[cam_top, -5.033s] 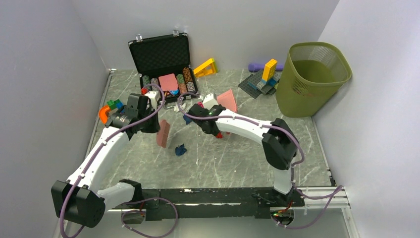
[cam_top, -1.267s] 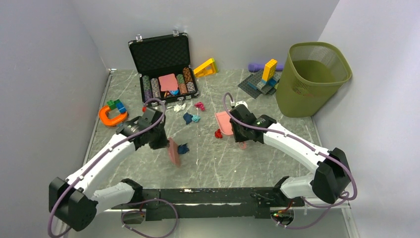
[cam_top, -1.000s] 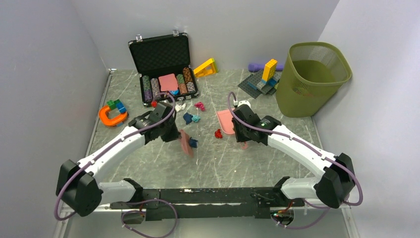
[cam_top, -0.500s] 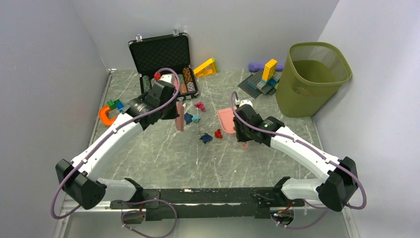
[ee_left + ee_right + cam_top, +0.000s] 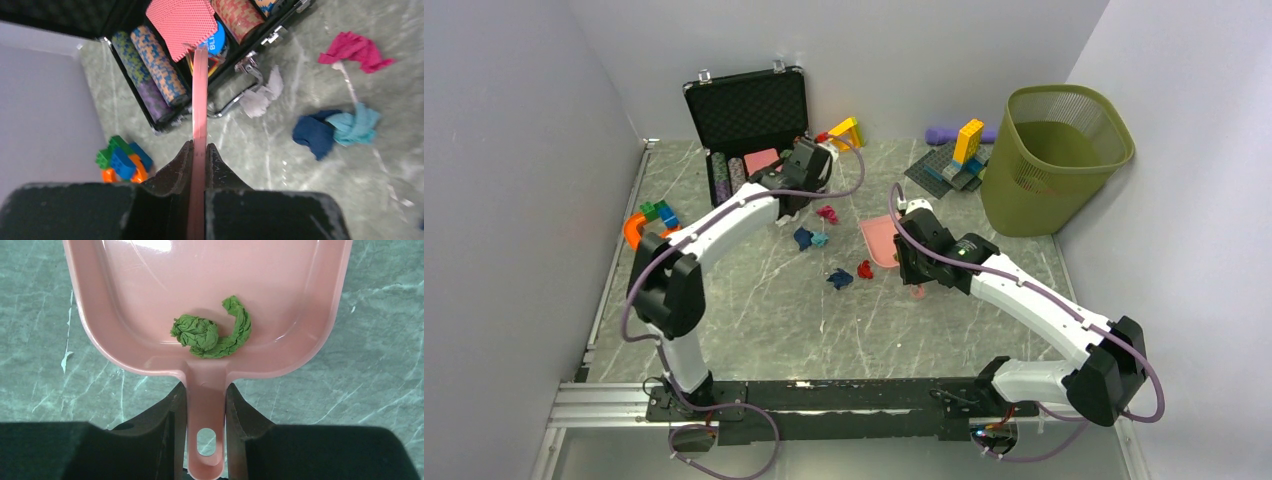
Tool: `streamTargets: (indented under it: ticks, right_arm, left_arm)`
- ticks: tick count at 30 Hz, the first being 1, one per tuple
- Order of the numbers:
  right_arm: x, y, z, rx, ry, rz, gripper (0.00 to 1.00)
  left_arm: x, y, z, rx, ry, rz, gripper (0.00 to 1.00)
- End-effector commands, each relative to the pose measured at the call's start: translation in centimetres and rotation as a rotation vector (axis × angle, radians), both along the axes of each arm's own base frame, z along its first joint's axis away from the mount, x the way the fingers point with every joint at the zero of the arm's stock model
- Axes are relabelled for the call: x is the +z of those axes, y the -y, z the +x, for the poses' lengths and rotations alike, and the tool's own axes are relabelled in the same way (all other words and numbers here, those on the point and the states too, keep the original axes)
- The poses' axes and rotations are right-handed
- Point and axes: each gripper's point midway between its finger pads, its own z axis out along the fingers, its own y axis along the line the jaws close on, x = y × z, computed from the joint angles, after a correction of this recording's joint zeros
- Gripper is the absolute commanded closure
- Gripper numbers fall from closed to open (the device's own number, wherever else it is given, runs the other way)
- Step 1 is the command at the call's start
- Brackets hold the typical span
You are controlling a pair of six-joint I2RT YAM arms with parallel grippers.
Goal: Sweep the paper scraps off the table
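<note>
Paper scraps lie loose in the middle of the table [image 5: 754, 320] in the top view: a magenta wad [image 5: 827, 213], a navy wad [image 5: 803, 238] touching a teal wad [image 5: 821, 240], and nearer the bases a second navy wad [image 5: 839, 279] beside a red wad [image 5: 864, 268]. The left arm [image 5: 724, 215] reaches far out to the open black case [image 5: 746, 108], its end above and just left of the magenta wad. The right arm [image 5: 1024, 295] ends at a pink dustpan [image 5: 879, 243] that sits just right of the red wad.

From the left wrist, the left gripper [image 5: 200, 150] is pinched narrow on a thin pink blade [image 5: 200, 100]. It is seen edge-on, so it may be a scraper or a small brush. The blade's tip is at the case's front edge, by the poker chips [image 5: 150, 70]. A white wad [image 5: 262, 95] lies just right of the blade, with the other scraps farther right and apart from it. Toy blocks [image 5: 120, 162] sit to the left.

From the right wrist, the right gripper [image 5: 205, 407] clamps the dustpan's handle between both fingers. A green wad [image 5: 212, 332] lies inside the pan, close to the handle end.
</note>
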Motion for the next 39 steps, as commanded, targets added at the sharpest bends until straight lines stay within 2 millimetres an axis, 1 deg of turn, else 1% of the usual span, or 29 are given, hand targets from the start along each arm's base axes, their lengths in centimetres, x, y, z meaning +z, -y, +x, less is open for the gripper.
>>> streamTargets:
  ticks: [1,4,6,8,10,14,16,18,20,21,26,28,30,32,33,36,38,39]
  right_arm:
    - [2.4,-0.2,1.0,0.002,0.064,0.024,1.00]
    - [2.6,-0.3,1.1,0.001,0.065,0.029,1.00]
    - [2.5,-0.3,1.1,0.001,0.065,0.032,1.00]
    - [2.4,-0.3,1.1,-0.002,0.063,0.036,1.00]
    - [2.4,-0.3,1.2,-0.004,0.063,0.041,1.00]
    - [2.3,-0.3,1.0,-0.004,0.058,0.046,1.00]
    - [2.3,-0.3,1.0,-0.004,0.061,0.051,1.00]
    - [2.5,-0.4,1.0,-0.001,0.062,0.057,1.00]
    - [2.6,-0.5,0.9,0.002,0.060,0.062,1.00]
    - [2.7,-0.4,0.9,0.001,0.061,0.065,1.00]
    - [2.6,-0.3,0.8,-0.002,0.065,0.065,1.00]
    - [2.6,-0.3,0.8,-0.003,0.066,0.068,1.00]
    - [2.6,-0.4,0.8,-0.002,0.067,0.071,1.00]
    - [2.5,-0.5,0.9,0.000,0.064,0.073,1.00]
    - [2.5,-0.5,0.9,0.000,0.062,0.073,1.00]
    - [2.5,-0.7,0.9,0.004,0.056,0.071,1.00]
    - [2.8,-0.5,1.0,0.000,0.060,0.064,1.00]
    - [2.9,-0.4,1.0,-0.002,0.063,0.061,1.00]
  left_arm:
    - [1.9,0.0,3.6,-0.089,0.148,0.213,1.00]
    - [-0.3,1.5,3.6,-0.146,0.100,0.191,1.00]
    - [-2.0,2.9,2.6,-0.197,0.039,0.148,1.00]
    - [-3.3,3.8,1.5,-0.209,-0.009,0.108,1.00]
    - [-4.5,4.7,0.1,-0.222,-0.074,0.048,1.00]
    - [-6.5,7.2,-4.0,-0.280,-0.238,-0.097,1.00]
    - [-7.3,8.3,-5.7,-0.329,-0.284,-0.161,1.00]
    - [-7.9,8.6,-6.9,-0.352,-0.326,-0.195,1.00]
    - [-7.3,8.3,-7.7,-0.348,-0.352,-0.201,1.00]
    - [-6.5,8.2,-8.0,-0.348,-0.356,-0.204,1.00]
    - [-0.8,7.4,-9.3,-0.356,-0.314,-0.247,1.00]
    - [0.8,7.1,-9.9,-0.368,-0.297,-0.256,1.00]
    - [1.7,6.4,-9.9,-0.360,-0.271,-0.242,1.00]
    - [2.1,5.7,-9.0,-0.343,-0.218,-0.200,1.00]
    - [2.0,5.2,-8.2,-0.326,-0.183,-0.165,1.00]
    - [1.9,4.1,-4.7,-0.245,-0.072,-0.046,1.00]
    - [1.8,3.8,-2.4,-0.198,-0.022,0.034,1.00]
    - [1.7,4.0,-1.3,-0.192,-0.005,0.067,1.00]
